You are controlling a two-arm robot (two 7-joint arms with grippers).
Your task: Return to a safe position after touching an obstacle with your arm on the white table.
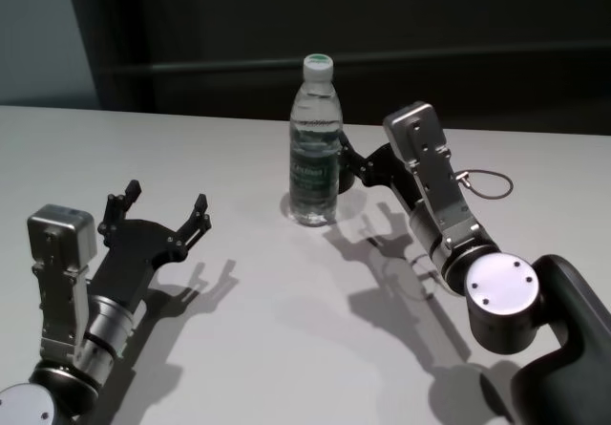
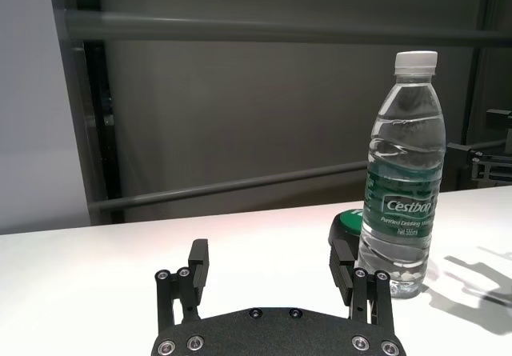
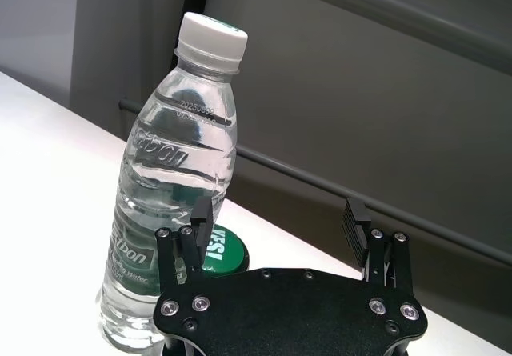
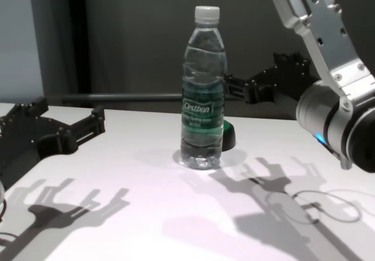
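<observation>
Right tool [image 3: 282, 230] beside upright "Cestbon" bottle [image 4: 203, 105], perhaps touching.

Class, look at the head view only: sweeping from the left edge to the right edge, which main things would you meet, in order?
Left end effector → water bottle → right end effector → thin cord loop, all on or above the white table.

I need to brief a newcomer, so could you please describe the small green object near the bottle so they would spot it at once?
On the white table, find the upright clear water bottle near the middle. Just behind its base, on the right arm's side, lies a low round disc with a green top and dark rim. It is the only flat, green-topped thing there.
</observation>
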